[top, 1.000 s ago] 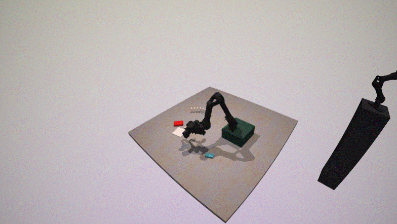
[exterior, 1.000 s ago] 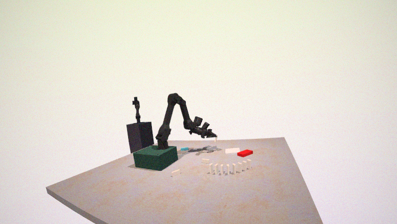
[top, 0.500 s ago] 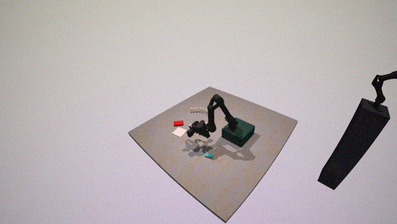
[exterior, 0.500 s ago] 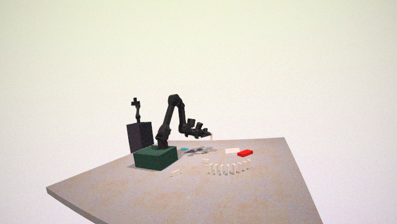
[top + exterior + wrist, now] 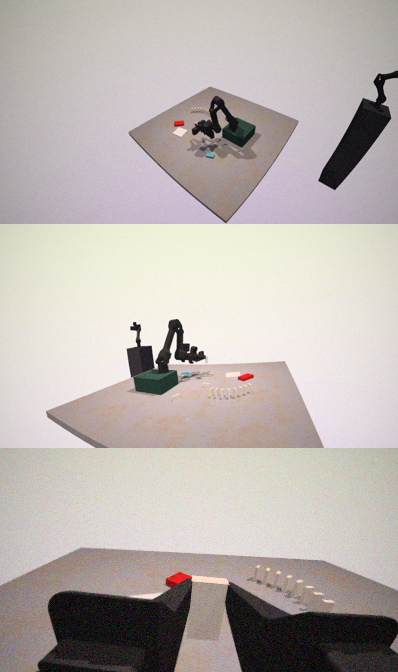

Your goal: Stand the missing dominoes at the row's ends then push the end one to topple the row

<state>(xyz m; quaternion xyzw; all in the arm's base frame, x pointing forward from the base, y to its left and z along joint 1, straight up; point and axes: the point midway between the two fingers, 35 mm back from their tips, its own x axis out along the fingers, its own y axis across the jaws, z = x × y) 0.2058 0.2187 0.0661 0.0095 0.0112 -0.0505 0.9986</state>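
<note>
My gripper [image 5: 195, 124] [image 5: 205, 358] [image 5: 208, 586] is shut on a cream domino [image 5: 206, 360] [image 5: 206, 610]. It holds the domino upright, high above the table, away from the row. A curved row of several cream dominoes [image 5: 198, 109] [image 5: 228, 393] [image 5: 289, 583] stands upright; in the wrist view it is to the right, beyond the fingers. In the exterior view, one loose domino [image 5: 205, 384] lies near the row's left end, and another loose domino [image 5: 175, 395] lies farther left, near the base. The arm hides part of the table in the top view.
A red block [image 5: 178, 123] [image 5: 245, 377] [image 5: 177, 580] lies beside a flat white square [image 5: 179, 132] [image 5: 232, 374] [image 5: 146, 596]. A cyan block [image 5: 209, 155] [image 5: 185, 373] lies apart. The arm stands on a green base [image 5: 232, 139] [image 5: 147, 385]. A black pedestal [image 5: 354, 139] [image 5: 140, 361] with another arm stands off the table.
</note>
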